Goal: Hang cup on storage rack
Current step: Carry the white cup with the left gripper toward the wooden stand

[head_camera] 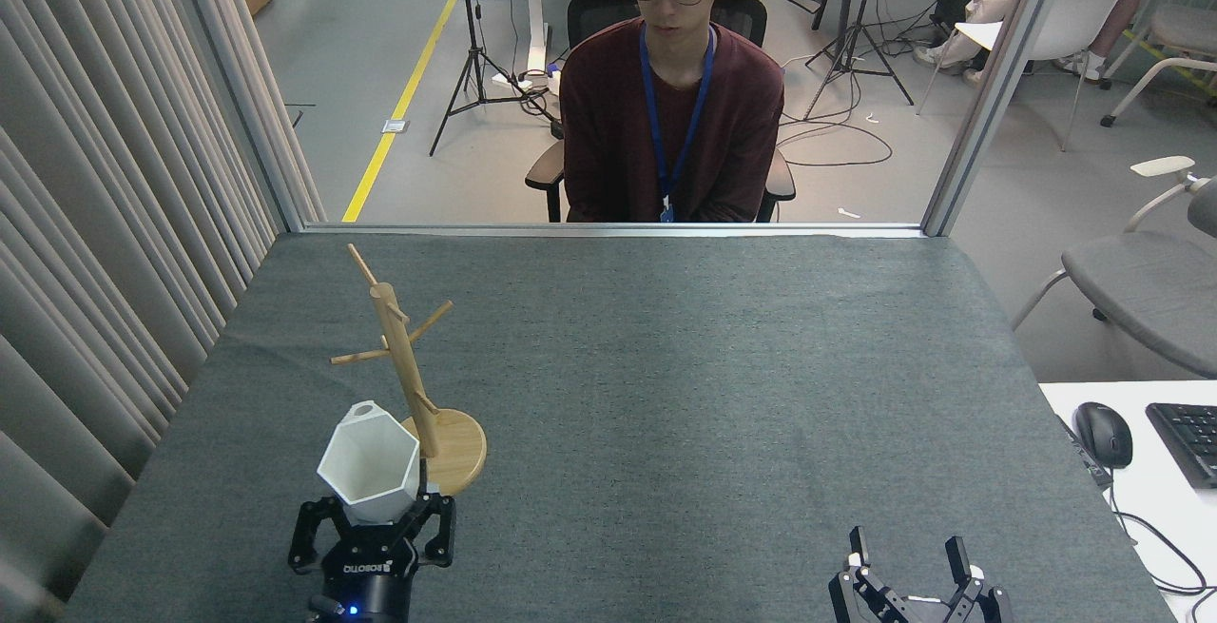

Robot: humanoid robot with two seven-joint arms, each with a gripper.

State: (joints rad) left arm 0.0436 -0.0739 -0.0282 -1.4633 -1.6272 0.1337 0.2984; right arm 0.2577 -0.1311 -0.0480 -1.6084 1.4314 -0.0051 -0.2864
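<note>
The white faceted cup (pixel 369 461) is held upright, its open mouth facing me and its tab handle with a round hole at the top. My left gripper (pixel 373 520) is shut on the cup's lower body, at the near left of the table. The cup overlaps the near-left side of the storage rack (pixel 411 380), a light wooden mug tree with a round base and thin pegs angled upward. My right gripper (pixel 906 556) is open at the bottom right edge of the view, nothing between its fingers.
A person (pixel 673 90) sits in a chair beyond the table's far edge. A curtain (pixel 105 223) hangs along the left side. A white desk with a mouse (pixel 1103 434) and a keyboard (pixel 1188 440) is at the right. The grey table (pixel 685 366) stretches between.
</note>
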